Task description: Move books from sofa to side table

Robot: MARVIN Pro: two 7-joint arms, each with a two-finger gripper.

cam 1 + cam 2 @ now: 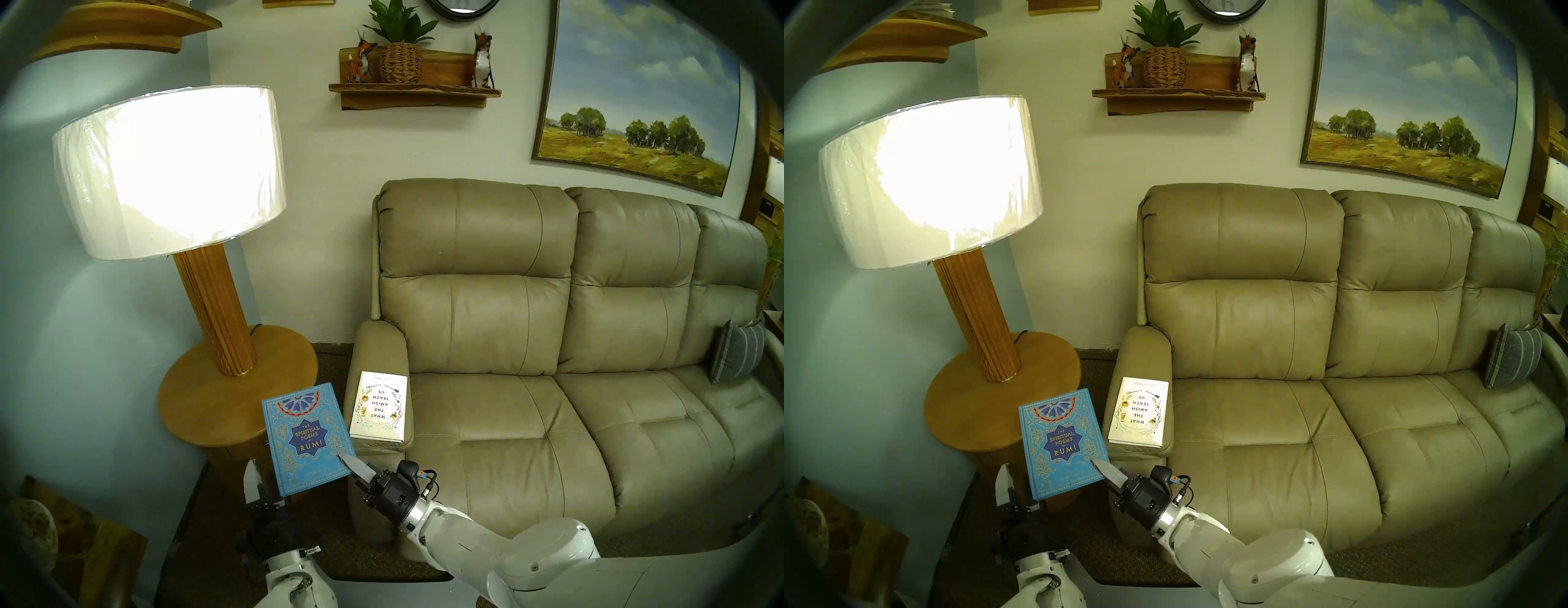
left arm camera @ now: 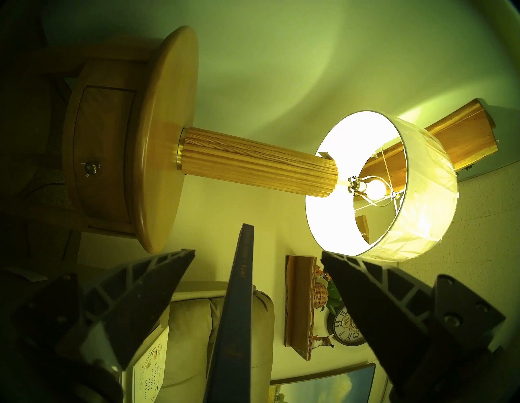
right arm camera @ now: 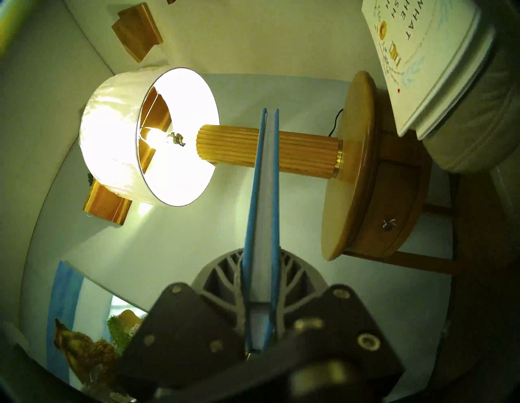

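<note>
Head view: side table (image 1: 199, 395) lower left of frame, lamp (image 1: 220, 305) standing on tabletop toward its rear. Sofa (image 1: 551, 382) fills centre and right, its armrest (image 1: 377, 352) just right of side table. Amish book (image 1: 379, 406) lies flat on armrest front. Rumi book (image 1: 303, 437) held in air, overlapping tabletop's near right edge, left of Amish book. Right gripper (image 1: 345, 460) at Rumi book's lower right corner; left gripper (image 1: 265, 484) below book's lower left edge. Cushion (image 1: 736, 356) at sofa's far right. Wall shelf (image 1: 413, 95) top centre, painting (image 1: 636, 97) upper right.

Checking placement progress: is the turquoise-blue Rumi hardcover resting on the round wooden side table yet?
No. The turquoise-blue Rumi hardcover is held above the round wooden side table, clamped in the right gripper.
</note>
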